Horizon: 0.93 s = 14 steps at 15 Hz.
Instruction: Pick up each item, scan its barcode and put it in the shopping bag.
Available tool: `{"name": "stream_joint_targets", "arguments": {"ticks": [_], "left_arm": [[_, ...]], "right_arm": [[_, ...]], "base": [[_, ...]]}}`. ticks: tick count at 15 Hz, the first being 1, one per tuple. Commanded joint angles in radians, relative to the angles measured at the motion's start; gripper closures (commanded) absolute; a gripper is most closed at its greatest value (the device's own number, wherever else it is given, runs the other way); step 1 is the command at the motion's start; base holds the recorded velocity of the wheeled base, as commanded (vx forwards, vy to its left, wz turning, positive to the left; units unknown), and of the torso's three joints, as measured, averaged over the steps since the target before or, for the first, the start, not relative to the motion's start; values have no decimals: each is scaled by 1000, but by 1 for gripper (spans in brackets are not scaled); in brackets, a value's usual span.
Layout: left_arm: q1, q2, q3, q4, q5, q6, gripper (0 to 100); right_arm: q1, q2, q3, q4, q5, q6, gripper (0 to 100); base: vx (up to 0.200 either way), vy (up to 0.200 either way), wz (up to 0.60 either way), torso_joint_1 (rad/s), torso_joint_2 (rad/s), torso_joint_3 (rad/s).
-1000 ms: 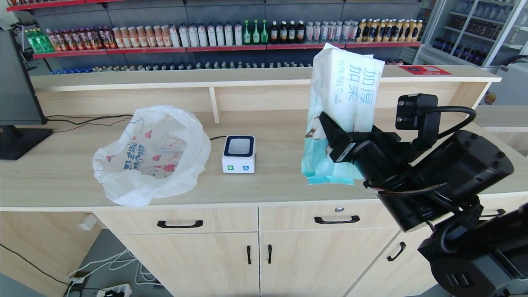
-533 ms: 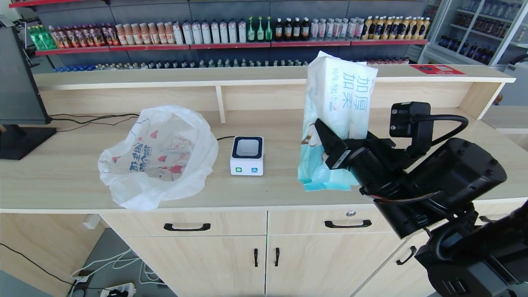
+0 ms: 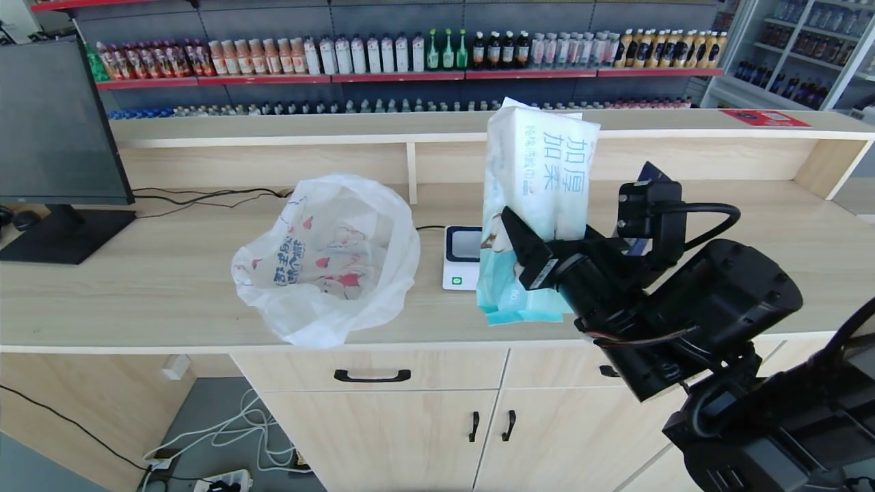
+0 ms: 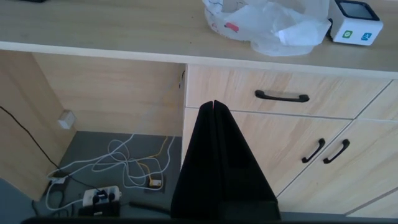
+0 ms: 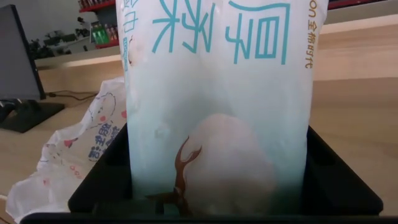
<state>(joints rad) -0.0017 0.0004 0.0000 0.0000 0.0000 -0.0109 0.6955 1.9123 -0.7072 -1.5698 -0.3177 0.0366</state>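
Note:
A tall white and teal tissue pack (image 3: 540, 171) is held upright above the wooden counter (image 3: 137, 294) by my right gripper (image 3: 530, 236), which is shut on its lower half. The right wrist view has the pack (image 5: 217, 93) between the jaws of that gripper (image 5: 217, 186). The pack partly covers the small white barcode scanner (image 3: 461, 256), which stands just left of it. The white plastic shopping bag (image 3: 328, 253) lies open to the left of the scanner. My left gripper (image 4: 213, 104) hangs shut and empty below the counter's edge, in front of the drawers.
A dark monitor (image 3: 58, 123) stands at the counter's left end with cables behind it. A raised shelf (image 3: 273, 133) runs along the back. Drawers with black handles (image 4: 282, 96) are under the counter, and cables and a power strip (image 4: 99, 196) lie on the floor.
The camera has swung, shifting the whole scene right. My right gripper has carried the tissue pack left, so it now overlaps the scanner instead of standing well to its right.

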Motion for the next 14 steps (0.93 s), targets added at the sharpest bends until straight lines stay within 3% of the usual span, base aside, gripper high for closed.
{"name": "stream_joint_targets", "arguments": {"ticks": [1,4,9,12,14], "left_arm": [[0,0,0,0,0,0,100],[-1,0,0,0,0,0,100],[-1,0,0,0,0,3,100],[-1,0,0,0,0,3,100],[-1,0,0,0,0,3,100]], "right_arm": [[13,37,-9,-1,-9,5,100],[68,71,-18,-1,-35,20,100],[12,85,-1,-1,-115,12,100],[15,96,52,-1,-129,17,100],[2,111,45,-1,-129,19,100]], "base": [[0,200,0,2,2,-7],[0,133,0,3,0,0],[0,0,0,0,0,0],[200,0,0,-4,1,2],[0,0,0,0,0,0]]}}
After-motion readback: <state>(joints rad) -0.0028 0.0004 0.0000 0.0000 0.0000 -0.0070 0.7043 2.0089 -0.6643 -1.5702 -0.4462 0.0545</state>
